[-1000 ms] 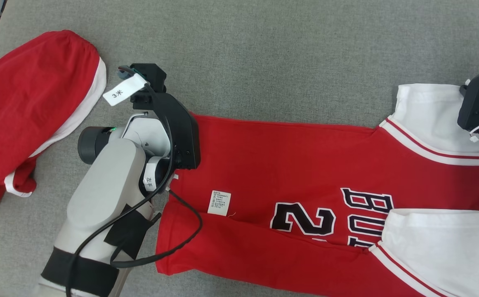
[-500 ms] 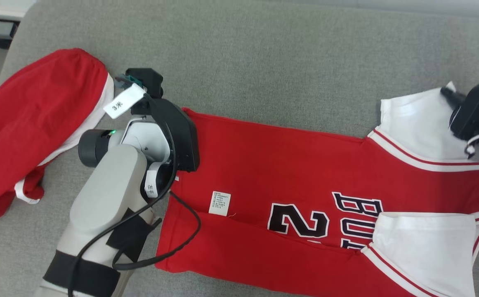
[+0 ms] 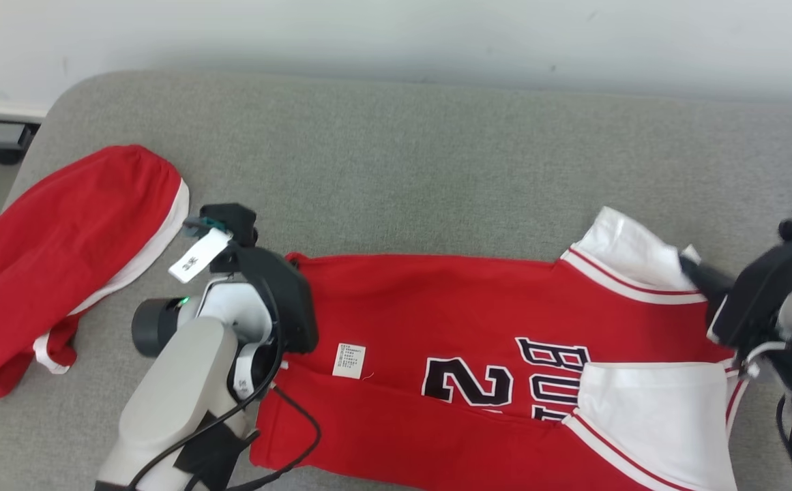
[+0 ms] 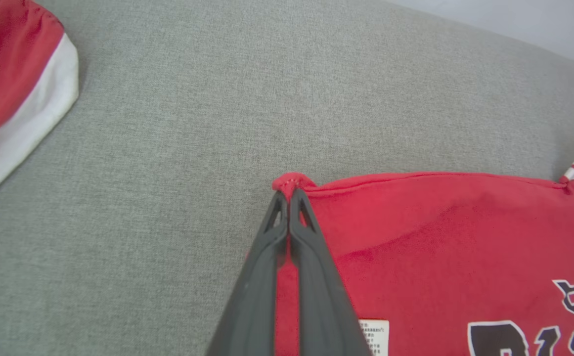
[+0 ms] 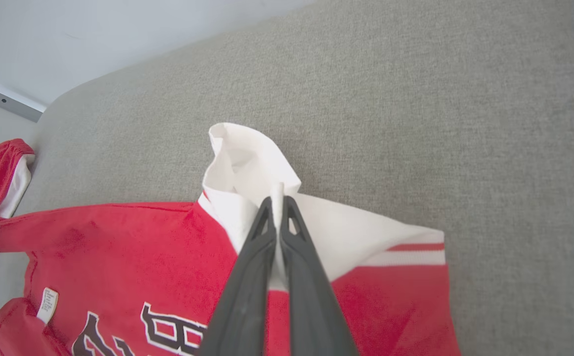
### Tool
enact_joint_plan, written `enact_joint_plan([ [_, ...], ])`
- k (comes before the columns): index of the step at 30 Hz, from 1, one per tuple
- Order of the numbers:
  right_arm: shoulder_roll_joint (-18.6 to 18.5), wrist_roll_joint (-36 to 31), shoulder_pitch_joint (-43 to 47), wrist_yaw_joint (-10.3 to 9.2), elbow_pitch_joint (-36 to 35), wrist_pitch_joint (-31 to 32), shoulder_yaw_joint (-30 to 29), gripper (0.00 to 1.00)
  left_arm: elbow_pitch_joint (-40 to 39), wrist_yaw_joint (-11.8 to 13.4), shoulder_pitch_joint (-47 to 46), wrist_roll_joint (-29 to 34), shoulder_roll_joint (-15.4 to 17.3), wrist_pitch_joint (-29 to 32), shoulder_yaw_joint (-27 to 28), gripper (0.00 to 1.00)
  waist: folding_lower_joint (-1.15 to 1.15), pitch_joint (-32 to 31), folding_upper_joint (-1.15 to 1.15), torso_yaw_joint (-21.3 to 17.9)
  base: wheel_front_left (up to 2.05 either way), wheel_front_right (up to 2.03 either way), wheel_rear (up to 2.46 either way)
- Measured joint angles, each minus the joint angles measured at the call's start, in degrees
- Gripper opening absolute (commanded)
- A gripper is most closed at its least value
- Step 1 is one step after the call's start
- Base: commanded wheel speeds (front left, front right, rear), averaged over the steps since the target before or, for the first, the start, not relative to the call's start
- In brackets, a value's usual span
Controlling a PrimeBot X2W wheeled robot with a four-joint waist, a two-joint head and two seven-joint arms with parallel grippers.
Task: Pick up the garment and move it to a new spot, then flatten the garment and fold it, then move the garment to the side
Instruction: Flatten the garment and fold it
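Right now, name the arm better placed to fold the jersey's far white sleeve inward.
Right. The right gripper is shut on that white sleeve, which stands bunched above the grey cushion. The left gripper pinches the hem corner of the red jersey at the opposite end.

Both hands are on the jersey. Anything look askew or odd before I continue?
Nothing damaged. On the jersey, the far white sleeve is bunched and peaked where the right hand pinches it, unlike the flat near sleeve. The left hand puckers the far hem corner. A second red garment lies crumpled at the left.
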Motion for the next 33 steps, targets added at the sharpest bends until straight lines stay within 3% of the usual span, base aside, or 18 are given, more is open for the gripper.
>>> enact_joint_plan([
  [7,-1.91,5.83,11.4,0.0,-11.27,4.31,1.87,0.0,-0.74,-0.02,3.66,-0.92,1.62,-2.03,1.02,0.0,0.0,-3.06,0.0,-1.7,0.0,0.0,0.0],
  [14,-3.43,10.99,18.82,0.0,-21.19,7.3,0.08,0.0,-2.48,-0.54,7.11,-1.45,2.85,-5.64,2.05,0.0,0.0,-5.87,0.0,-3.84,0.0,0.0,0.0],
  [26,-5.04,15.29,27.72,-0.09,-30.77,11.66,-2.85,0.0,-6.79,-2.5,13.65,-1.4,4.78,-10.79,1.36,0.0,0.0,-7.13,0.0,-4.98,0.0,0.0,0.0],
  [33,-5.31,15.63,30.61,-1.58,-32.36,14.08,-2.77,0.0,-7.14,-2.46,16.01,-1.4,5.49,-12.01,1.54,0.0,0.0,-6.92,-0.01,-4.62,0.0,0.0,0.0],
])
